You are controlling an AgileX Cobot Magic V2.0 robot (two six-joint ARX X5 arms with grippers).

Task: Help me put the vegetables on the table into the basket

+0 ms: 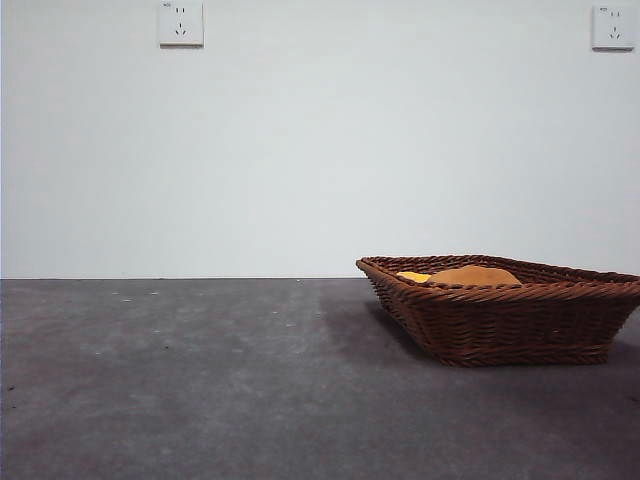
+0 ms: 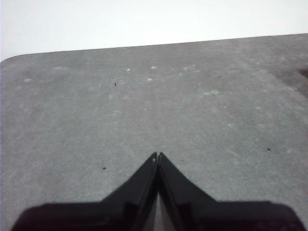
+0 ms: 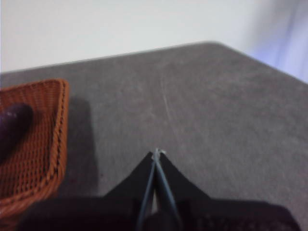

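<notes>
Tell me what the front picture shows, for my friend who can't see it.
A brown woven basket sits on the right side of a dark grey table, with a tan-brown lump and a bit of a yellow vegetable peeking over its rim. Behind is a plain white wall with two sockets. No robot tool shows here.

The counter (image 1: 180, 380) before me is flat, dark grey and faintly mottled, with a few pale flecks and tiny dark specks scattered over it. It runs back to a straight far edge against the white wall. The only thing I see standing directly on it is the reddish-brown wicker basket (image 1: 500, 325), which casts a soft shadow toward the middle.
</notes>
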